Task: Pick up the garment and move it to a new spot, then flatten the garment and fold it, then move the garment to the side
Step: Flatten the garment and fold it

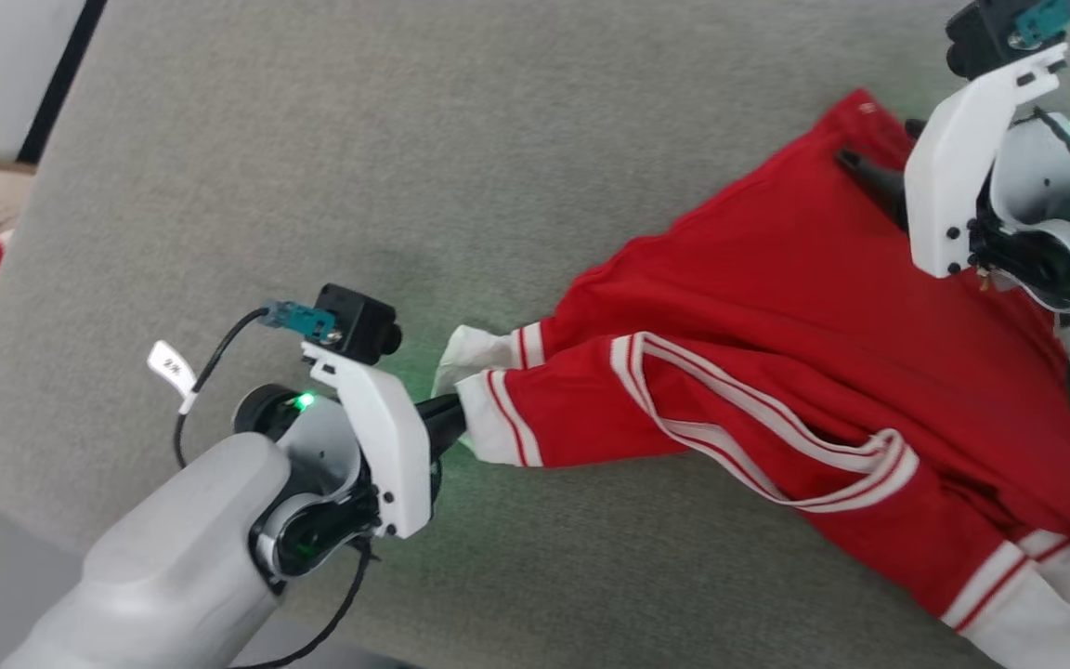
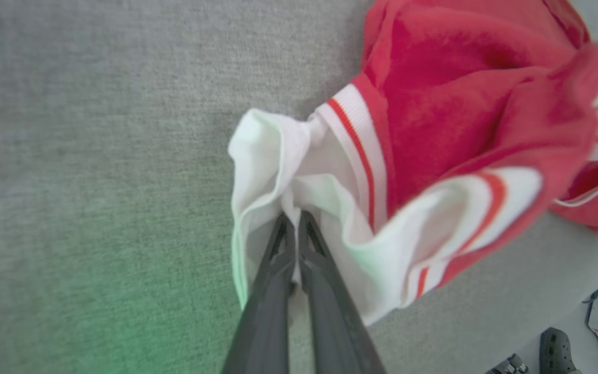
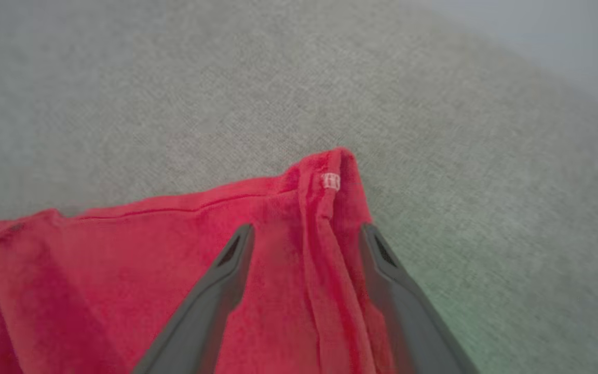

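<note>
Start at the left: trust the left pincer (image 1: 456, 413), shut tight on the edge of the white sleeve (image 1: 479, 358), and avoid tugging harder on that thin pinch. Read the garment (image 1: 776, 307) as a red jersey strung slantwise across the grey cloth-covered counter (image 1: 312, 139), twisted through the middle, striped trim doubled over itself, not yet flat. Move on to the right pincer (image 1: 883, 149): spread wide, gripping nothing, one finger either side of the seam near the red hem corner (image 3: 330, 171); cannot tell whether touching the cloth or just above it. Lower until both fingers bracket that corner, then close well inside the edge, not on the very tip. Draw the two ends apart gently, probably enough to take out the twist, and watch for the sleeve slipping free.
</note>
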You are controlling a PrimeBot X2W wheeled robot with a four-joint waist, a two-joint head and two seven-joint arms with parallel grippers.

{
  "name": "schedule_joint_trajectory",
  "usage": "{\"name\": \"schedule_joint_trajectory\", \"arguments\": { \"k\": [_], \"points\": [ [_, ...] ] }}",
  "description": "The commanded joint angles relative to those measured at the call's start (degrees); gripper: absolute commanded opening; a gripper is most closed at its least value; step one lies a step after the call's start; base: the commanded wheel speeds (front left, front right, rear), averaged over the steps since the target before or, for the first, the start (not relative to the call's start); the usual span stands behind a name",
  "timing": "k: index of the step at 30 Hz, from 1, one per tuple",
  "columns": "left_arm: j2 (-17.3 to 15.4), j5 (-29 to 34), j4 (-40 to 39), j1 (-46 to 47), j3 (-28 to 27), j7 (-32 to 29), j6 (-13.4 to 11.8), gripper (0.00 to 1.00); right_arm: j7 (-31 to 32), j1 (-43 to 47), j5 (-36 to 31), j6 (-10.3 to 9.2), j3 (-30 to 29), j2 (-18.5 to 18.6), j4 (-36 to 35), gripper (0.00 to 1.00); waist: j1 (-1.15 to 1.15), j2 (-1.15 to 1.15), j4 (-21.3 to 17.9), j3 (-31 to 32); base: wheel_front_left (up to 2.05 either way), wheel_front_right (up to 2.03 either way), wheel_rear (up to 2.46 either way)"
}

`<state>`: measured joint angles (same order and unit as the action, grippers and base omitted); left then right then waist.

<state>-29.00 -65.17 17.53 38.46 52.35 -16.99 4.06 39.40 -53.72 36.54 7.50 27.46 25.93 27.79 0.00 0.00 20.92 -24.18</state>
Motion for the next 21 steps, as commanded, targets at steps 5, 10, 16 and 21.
{"name": "schedule_joint_trajectory", "arguments": {
  "k": [5, 10, 16, 21],
  "points": [
    [1.98, 0.14, 2.7, 1.62, 0.9, 0.82, 1.49, 0.0, 4.16, -3.58, 0.94, -0.03, 7.46, 1.33, 7.35, 1.0, 0.0, 0.0, 3.1, -2.22, 0.0, 0.0, 0.0],
    [3.22, -0.29, 5.38, 2.46, 1.52, 1.39, 2.4, 0.0, 10.25, -3.12, 1.78, -0.08, 15.25, 2.35, 15.44, 1.0, 0.0, 0.0, 4.15, -2.71, 0.0, 0.0, 0.0],
    [3.22, -1.07, 7.73, 3.82, 1.85, 1.58, 3.02, 0.0, 10.54, -4.84, 4.36, -0.15, 17.76, 2.82, 20.08, 0.0, 0.0, 0.0, 3.75, -2.78, 0.0, 0.0, 0.0],
    [0.81, -1.05, 8.09, 6.29, 1.05, 1.0, 3.13, 0.0, 5.96, -9.55, 6.47, -0.16, 16.72, 3.17, 18.14, 0.0, 0.0, 0.0, 1.6, -1.53, 0.0, 0.0, 0.0]
  ]
}}
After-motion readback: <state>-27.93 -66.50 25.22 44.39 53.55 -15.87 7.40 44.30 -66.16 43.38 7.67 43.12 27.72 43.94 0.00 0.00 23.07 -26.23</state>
